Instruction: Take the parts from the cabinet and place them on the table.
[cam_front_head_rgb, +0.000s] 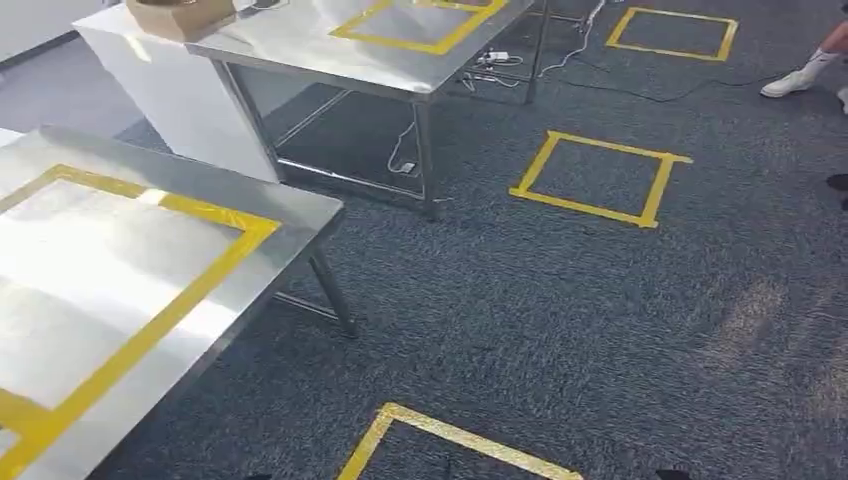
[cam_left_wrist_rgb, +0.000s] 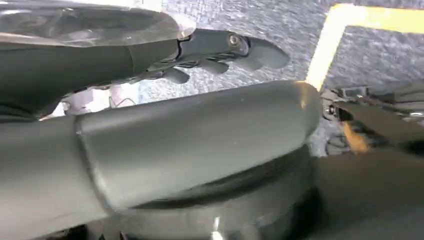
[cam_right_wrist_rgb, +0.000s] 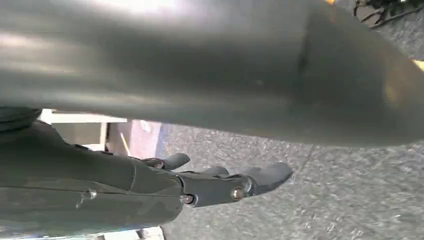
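Here the steel table (cam_front_head_rgb: 290, 205) sits at the robot's lower left, its top marked with a yellow tape rectangle (cam_front_head_rgb: 150, 310) and bare of any part. A second steel table (cam_front_head_rgb: 300, 45) stands farther off, also taped in yellow, with a cardboard box (cam_front_head_rgb: 180, 15) at its near corner, resting on a white unit beside it. Yellow tape squares (cam_front_head_rgb: 597, 177) mark the dark grey carpet (cam_front_head_rgb: 560, 320), and cables (cam_front_head_rgb: 490, 60) trail under the far table. A person's white shoe (cam_front_head_rgb: 790, 83) shows at the far right. The left hand (cam_left_wrist_rgb: 210, 50) hangs over the carpet, fingers slightly apart and holding nothing. The right hand (cam_right_wrist_rgb: 220, 182) looks the same, fingers loosely extended, though blur makes this less certain.
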